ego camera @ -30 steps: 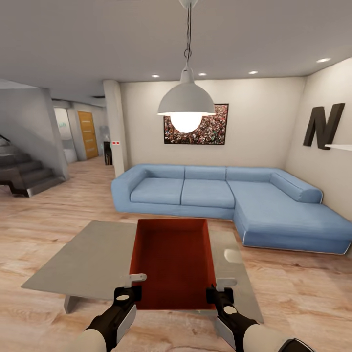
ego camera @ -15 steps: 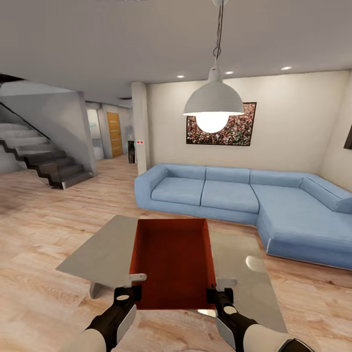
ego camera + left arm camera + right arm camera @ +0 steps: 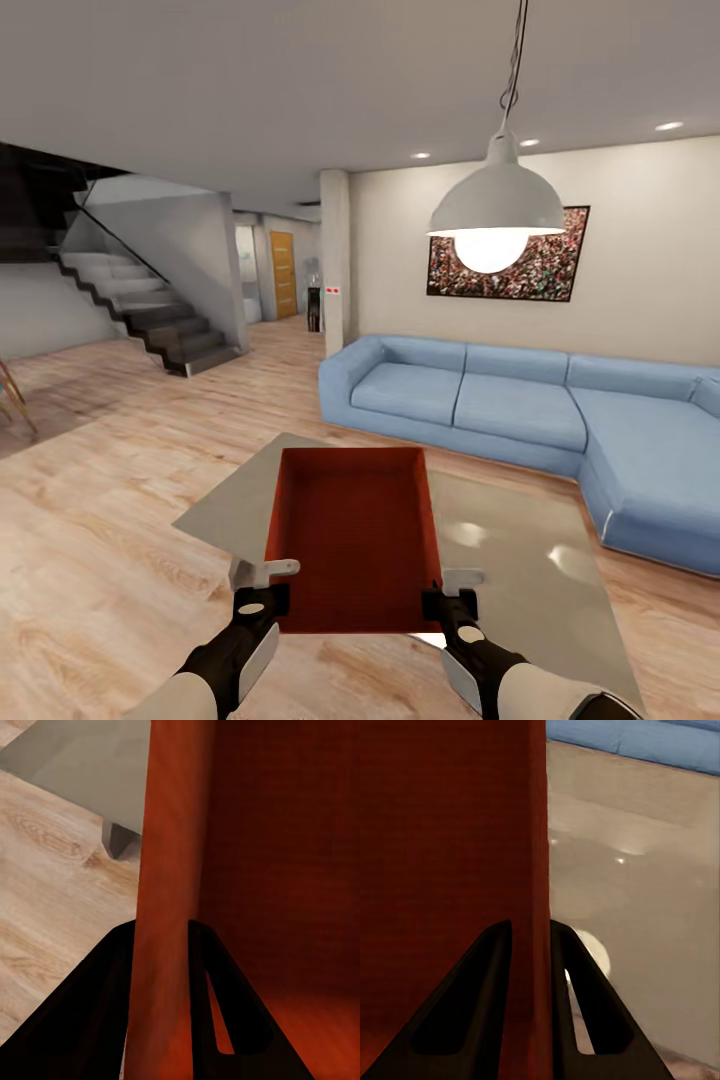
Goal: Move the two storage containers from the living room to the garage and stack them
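Observation:
I am in the living room, holding one orange-red storage container (image 3: 350, 535) level in front of me, above a low grey table. My left gripper (image 3: 272, 585) is shut on the container's left wall near its near corner. In the left wrist view, the dark fingers (image 3: 112, 982) clamp that thin wall (image 3: 165, 870) from both sides. My right gripper (image 3: 450, 592) is shut on the right wall, and its fingers (image 3: 577, 975) pinch the wall (image 3: 534, 832) the same way. The container is empty inside. The other container and the garage are out of view.
The grey coffee table (image 3: 540, 570) lies under and to the right of the container. A blue corner sofa (image 3: 480, 400) stands behind it, with a white pendant lamp (image 3: 497, 205) overhead. To the left are wood-plank floor (image 3: 110, 500), a staircase (image 3: 150, 310), a pillar (image 3: 336, 260) and a hallway with an orange door (image 3: 284, 274).
The whole view has swung left: sofa, lamp and table slid right and the staircase came further into view. The container and both grippers keep the same place in the picture.

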Tool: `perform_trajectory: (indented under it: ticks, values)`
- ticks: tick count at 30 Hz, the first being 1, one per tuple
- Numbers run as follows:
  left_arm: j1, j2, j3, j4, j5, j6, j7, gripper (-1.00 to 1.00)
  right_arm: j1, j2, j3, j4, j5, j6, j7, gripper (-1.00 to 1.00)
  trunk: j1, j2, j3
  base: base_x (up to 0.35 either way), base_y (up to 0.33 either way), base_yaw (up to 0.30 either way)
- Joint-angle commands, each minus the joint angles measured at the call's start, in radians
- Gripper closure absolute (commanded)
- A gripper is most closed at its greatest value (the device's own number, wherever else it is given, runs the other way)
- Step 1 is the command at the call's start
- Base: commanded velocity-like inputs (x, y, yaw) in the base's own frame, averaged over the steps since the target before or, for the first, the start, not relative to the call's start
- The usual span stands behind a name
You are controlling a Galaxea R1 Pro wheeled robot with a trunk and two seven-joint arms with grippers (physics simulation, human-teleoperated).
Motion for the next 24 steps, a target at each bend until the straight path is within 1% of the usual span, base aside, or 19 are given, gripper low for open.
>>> perform_trajectory:
  ticks: [1, 24]
  values:
    - [-0.001, 0.016, 0.022, -0.003, 0.009, 0.007, 0.011, 1.00, 0.000, -0.012, -0.017, -0.002, 0.001, -0.002, 0.000, 1.00, 0.000, -0.001, -0.001, 0.000, 0.000, 0.300]
    - [-0.001, 0.016, 0.022, -0.004, 0.009, 0.007, 0.011, 1.00, 0.000, -0.012, -0.017, -0.002, 0.001, -0.002, 0.000, 1.00, 0.000, -0.001, 0.017, 0.000, 0.000, 0.297]
